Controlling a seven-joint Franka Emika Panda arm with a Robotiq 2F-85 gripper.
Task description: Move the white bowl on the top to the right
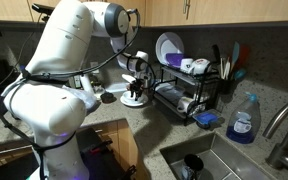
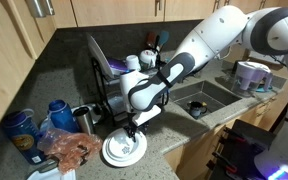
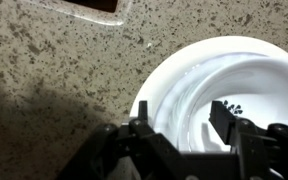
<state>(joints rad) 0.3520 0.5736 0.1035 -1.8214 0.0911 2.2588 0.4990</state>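
The white bowl [image 3: 246, 80] lies on a wider white dish on the speckled stone counter [image 3: 54, 60] and fills the lower right part of the wrist view, with its glossy inner side turned to the camera. The gripper [image 3: 182, 120] comes in from the bottom edge of this view. Its jaws stand wide apart, so the claw is open and does not clamp anything. One dark finger [image 3: 139, 128] is at the left rim of the dish under the bowl and the other is over the bowl's inside. Whether they touch the bowl cannot be told. In both exterior views the gripper [image 1: 134, 86] [image 2: 132, 128] points straight down, just above the bowl [image 1: 134, 97] [image 2: 124, 150]. There the bowl rests on the wider and flatter white dish [image 2: 108, 155]. In an exterior view the bowl is a little left of the frame's centre, and the black dish rack [image 1: 184, 95] stands just to its right. A large white plate stands upright in the rack. The blue soap bottle [image 1: 243, 120] is further right, near the sink [image 1: 224, 150] in the lower right.
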